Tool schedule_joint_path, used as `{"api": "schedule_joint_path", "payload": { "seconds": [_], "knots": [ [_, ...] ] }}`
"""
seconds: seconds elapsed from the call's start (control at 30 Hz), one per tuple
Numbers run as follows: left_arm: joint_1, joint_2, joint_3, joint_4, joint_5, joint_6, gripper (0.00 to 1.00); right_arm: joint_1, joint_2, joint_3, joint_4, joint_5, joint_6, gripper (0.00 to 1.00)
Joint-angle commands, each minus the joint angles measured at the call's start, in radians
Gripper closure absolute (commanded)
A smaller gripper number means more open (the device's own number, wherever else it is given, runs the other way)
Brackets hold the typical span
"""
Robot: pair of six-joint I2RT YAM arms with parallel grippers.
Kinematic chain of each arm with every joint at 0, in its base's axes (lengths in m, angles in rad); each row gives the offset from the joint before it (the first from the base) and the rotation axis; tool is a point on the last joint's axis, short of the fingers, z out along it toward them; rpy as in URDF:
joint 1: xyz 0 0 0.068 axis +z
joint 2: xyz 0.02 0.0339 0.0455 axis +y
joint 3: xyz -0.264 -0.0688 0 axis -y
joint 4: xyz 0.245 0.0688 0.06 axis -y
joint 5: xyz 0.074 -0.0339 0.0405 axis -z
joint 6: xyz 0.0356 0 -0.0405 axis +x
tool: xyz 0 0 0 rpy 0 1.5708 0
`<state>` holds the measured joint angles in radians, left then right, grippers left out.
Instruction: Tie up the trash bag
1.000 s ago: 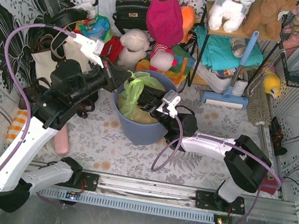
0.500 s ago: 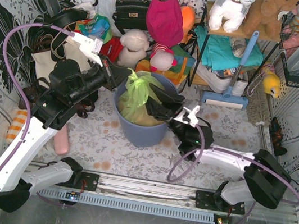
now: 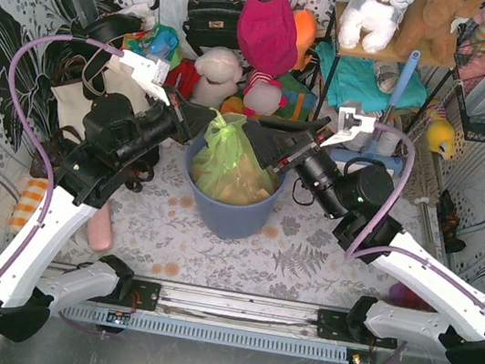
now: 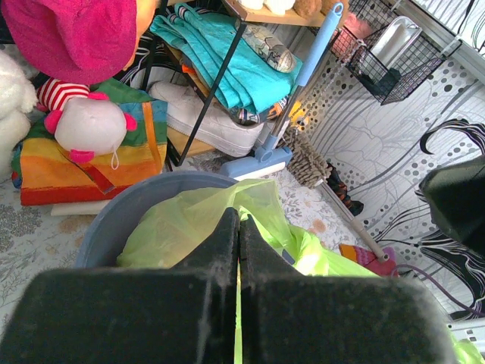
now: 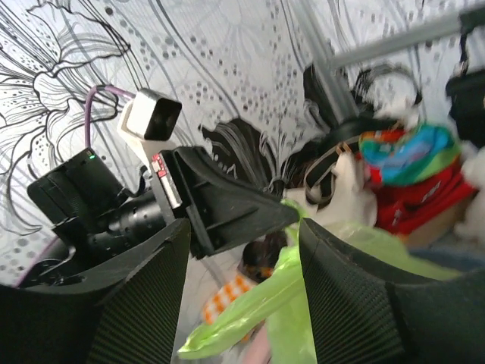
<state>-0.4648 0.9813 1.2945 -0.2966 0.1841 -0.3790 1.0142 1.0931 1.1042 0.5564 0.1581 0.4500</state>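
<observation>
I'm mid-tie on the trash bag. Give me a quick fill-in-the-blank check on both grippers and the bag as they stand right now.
1. The left gripper is ___ (open or shut) on a pinch of the trash bag.
2. The right gripper, near the bag's top, has its jaws ___ (open or shut).
3. The trash bag sits ___ (inside or beside) the blue-grey bin.

Missing words: shut; open; inside
</observation>
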Motion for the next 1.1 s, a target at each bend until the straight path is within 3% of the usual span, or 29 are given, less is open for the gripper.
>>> {"api": "schedule_joint_path", "payload": {
  "seconds": [0.0,0.1,0.27,0.43,0.5,0.63,0.67,0.73,0.77,1.07],
  "knots": [
    [-0.001,0.003,0.038,0.066,0.004,0.022,1.00,0.004,0.030,0.123,-0.493,-0.025,0.320,0.40],
    [-0.001,0.003,0.045,0.061,0.010,0.022,1.00,0.004,0.067,0.200,-0.583,-0.092,0.409,0.38],
    [-0.001,0.005,0.052,0.065,0.025,0.018,1.00,0.005,0.121,0.268,-0.666,-0.162,0.474,0.46],
    [-0.001,0.003,0.041,0.070,0.029,0.014,1.00,0.005,0.113,0.246,-0.644,-0.159,0.497,0.60],
    [-0.001,0.003,0.043,0.068,0.033,0.014,1.00,0.005,0.116,0.252,-0.650,-0.155,0.498,0.53],
    [-0.001,0.002,0.043,0.066,0.033,0.018,1.00,0.005,0.123,0.252,-0.639,-0.158,0.498,0.61],
    [-0.001,0.002,0.043,0.066,0.033,0.017,1.00,0.005,0.125,0.251,-0.636,-0.161,0.496,0.67],
    [-0.002,0.001,0.042,0.066,0.031,0.018,1.00,0.005,0.124,0.253,-0.630,-0.169,0.485,0.93],
    [-0.001,0.002,0.041,0.067,0.028,0.018,1.00,0.006,0.122,0.253,-0.633,-0.168,0.478,1.00],
    [-0.001,0.041,0.096,0.071,-0.066,0.120,1.00,0.005,0.069,0.281,-0.766,-0.064,0.382,1.00]
  ]
}}
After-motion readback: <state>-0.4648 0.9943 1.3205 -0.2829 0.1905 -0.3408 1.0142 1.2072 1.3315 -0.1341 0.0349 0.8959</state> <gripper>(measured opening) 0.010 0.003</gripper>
